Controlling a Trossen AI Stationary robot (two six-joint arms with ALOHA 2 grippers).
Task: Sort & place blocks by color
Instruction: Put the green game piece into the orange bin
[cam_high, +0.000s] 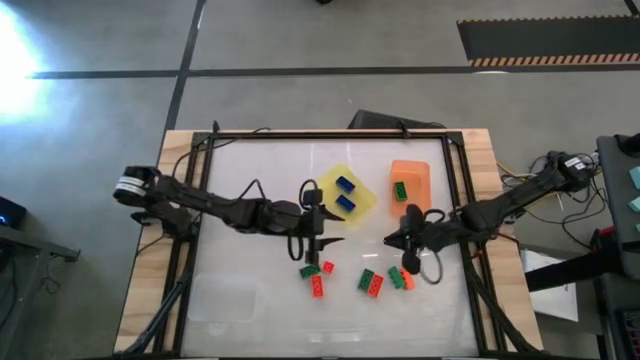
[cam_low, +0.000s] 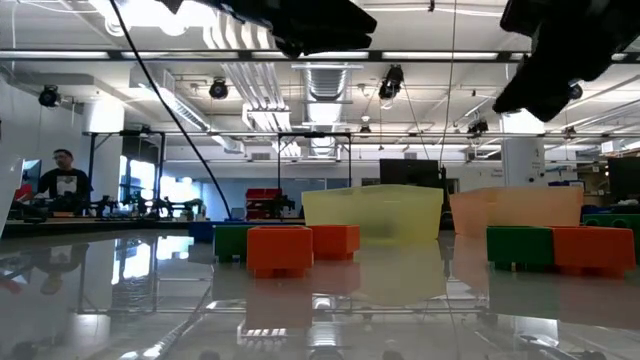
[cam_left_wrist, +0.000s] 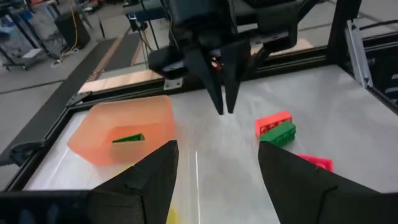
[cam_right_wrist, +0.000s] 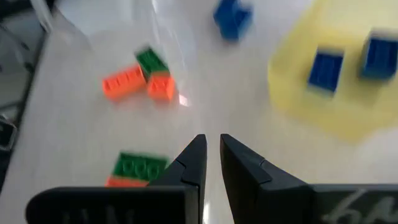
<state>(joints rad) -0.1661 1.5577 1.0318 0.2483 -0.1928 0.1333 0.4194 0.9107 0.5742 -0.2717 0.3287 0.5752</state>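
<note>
Left gripper (cam_high: 322, 243): you see its fingers half open over bare table, holding nothing.
Right gripper (cam_high: 397, 240): fingers nearly together, gripping nothing (tips point toward 9 o'clock).
Yellow tray (cam_high: 346, 193): at 12 o'clock from the left gripper, with two blue blocks (cam_high: 346, 194) inside.
Orange tray (cam_high: 410, 183): holds one green block (cam_high: 400, 189).
Loose blocks (cam_high: 371, 283): red-orange and green, scattered at 6 o'clock from both grippers.

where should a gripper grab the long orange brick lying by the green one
Across its narrow width at mid-length, coming straight down from above: the long orange brick lies flat with both long sides free, while the green brick crowds one end.
</note>
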